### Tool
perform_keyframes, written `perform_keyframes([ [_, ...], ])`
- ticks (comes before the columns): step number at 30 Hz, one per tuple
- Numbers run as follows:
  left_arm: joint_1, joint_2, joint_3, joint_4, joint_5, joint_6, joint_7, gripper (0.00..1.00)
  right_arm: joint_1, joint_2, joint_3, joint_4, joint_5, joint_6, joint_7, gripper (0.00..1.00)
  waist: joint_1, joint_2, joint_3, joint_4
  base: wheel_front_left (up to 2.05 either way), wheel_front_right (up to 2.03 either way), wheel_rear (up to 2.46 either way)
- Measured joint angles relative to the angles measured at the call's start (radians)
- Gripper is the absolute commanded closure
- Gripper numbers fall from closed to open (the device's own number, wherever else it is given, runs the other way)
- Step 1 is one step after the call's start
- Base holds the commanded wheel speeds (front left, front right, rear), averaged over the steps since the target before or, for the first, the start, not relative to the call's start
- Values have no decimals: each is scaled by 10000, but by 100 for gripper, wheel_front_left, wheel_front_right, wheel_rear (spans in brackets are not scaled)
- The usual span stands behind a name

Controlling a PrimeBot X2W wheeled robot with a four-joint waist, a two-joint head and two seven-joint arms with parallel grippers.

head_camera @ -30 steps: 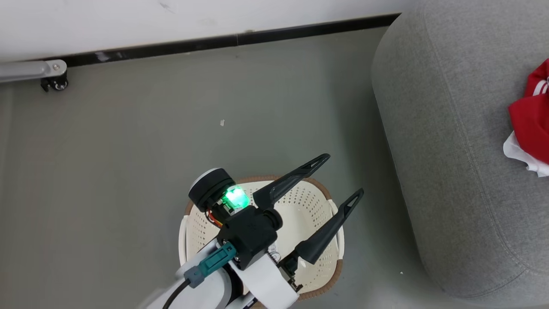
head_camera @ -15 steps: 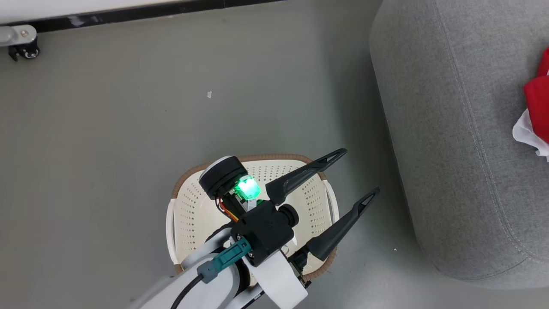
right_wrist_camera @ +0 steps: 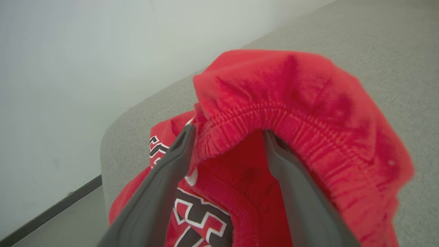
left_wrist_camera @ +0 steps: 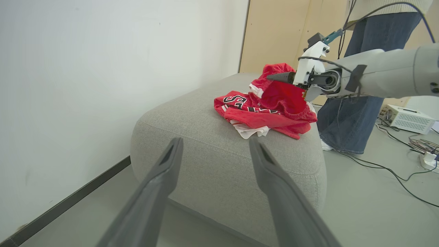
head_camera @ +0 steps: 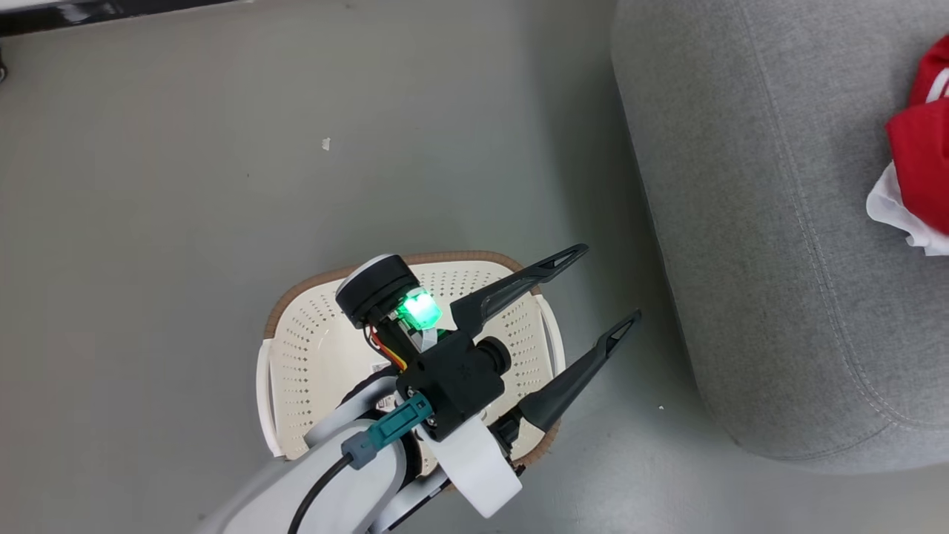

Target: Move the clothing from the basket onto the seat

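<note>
The cream basket (head_camera: 300,348) stands on the floor with its perforated bottom showing around my left arm. Above its right rim my left gripper (head_camera: 611,283) hangs open and holds nothing; its fingers point at the seat (left_wrist_camera: 205,144) in the left wrist view. The red clothing (left_wrist_camera: 271,106) lies heaped on the grey seat (head_camera: 741,222), at the right edge of the head view (head_camera: 916,170). Over the heap, my right gripper (right_wrist_camera: 229,132) stands open, and a red piece with an elastic band (right_wrist_camera: 308,103) lies beyond its spread fingers. The left wrist view shows that gripper (left_wrist_camera: 273,78) too.
A person in jeans (left_wrist_camera: 356,96) stands right behind the seat's far end. Cables (left_wrist_camera: 394,168) and a white box (left_wrist_camera: 406,118) lie on the floor beyond. A white wall with a dark baseboard (left_wrist_camera: 68,202) runs along the seat's other side.
The head camera has shifted, so the whole picture has slid up and left. My left gripper stays open over the basket, and the clothing stays on the seat.
</note>
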Motion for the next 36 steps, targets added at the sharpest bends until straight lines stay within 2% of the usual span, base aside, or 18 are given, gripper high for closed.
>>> perform_keyframes([
  [5, -1, 84, 52, 244, -4, -2, -77, 0, 84, -46, 228, -437, 245, 0, 2, 0, 0, 0, -25, -251, 0, 0, 0],
  [12, -1, 105, 100, 476, -36, -4, -263, 0, 569, -449, 525, -963, 462, 0, 13, 0, 0, 0, -155, -627, 0, 0, 0],
  [22, -1, 221, 240, 713, -207, -13, -548, 0, 919, -541, 1511, -2426, 539, 0, 13, 0, 0, 0, -483, -1044, 0, 0, 0],
  [31, 40, 203, 416, 886, -290, 15, -849, 0, 941, -677, 2006, -3452, 412, 0, 13, 0, 0, 0, -861, -1096, 0, 0, 0],
  [36, 219, 203, 719, 1035, -353, 205, -1024, 0, 908, -665, 2238, -3965, 123, 0, 10, 0, 0, 0, -1067, -941, 0, 0, 0],
])
